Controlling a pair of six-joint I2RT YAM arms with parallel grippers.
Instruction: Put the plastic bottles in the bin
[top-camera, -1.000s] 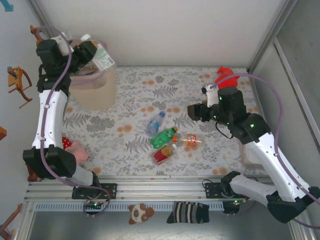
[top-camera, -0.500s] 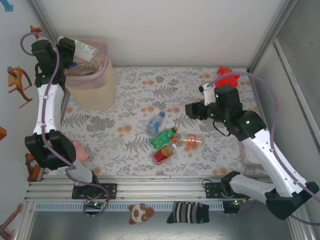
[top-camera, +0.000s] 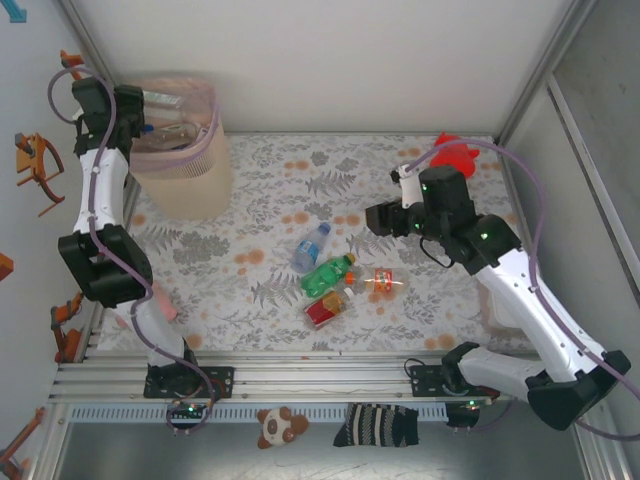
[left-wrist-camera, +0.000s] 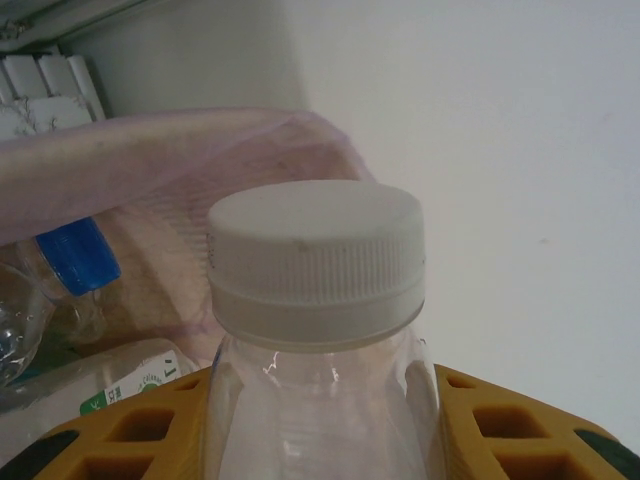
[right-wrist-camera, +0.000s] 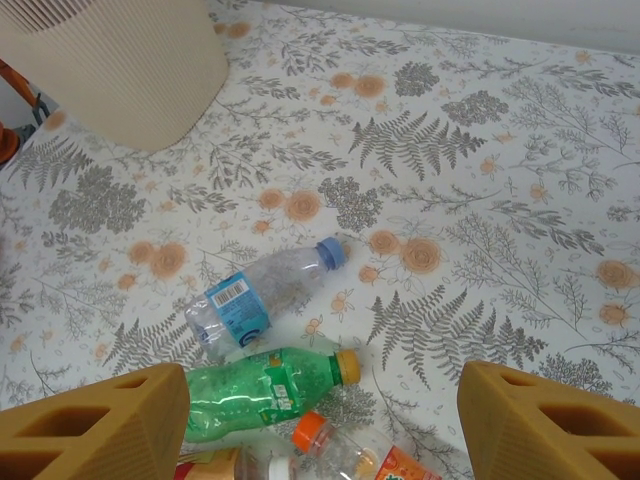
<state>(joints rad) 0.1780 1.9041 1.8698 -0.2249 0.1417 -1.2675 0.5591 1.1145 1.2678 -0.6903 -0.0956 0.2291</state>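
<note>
L gripper clamped on clear white-capped bottle at rim of bin; R gripper wide apart, empty, above loose bottles on table — risk: release too near rim, bottle catches bag edge & drops outside.

Table cover: white, printed with grey ferns and orange blossoms.
Bin: beige, finely ribbed.
Liner bag: translucent pink.
Blue-capped bottle: clear, blue label with white barcode patch.
Green bottle: green throughout, yellow-orange cap.
White-capped bottle: clear body, ribbed white cap.
Orange-capped bottle: clear, red-orange label.
</note>
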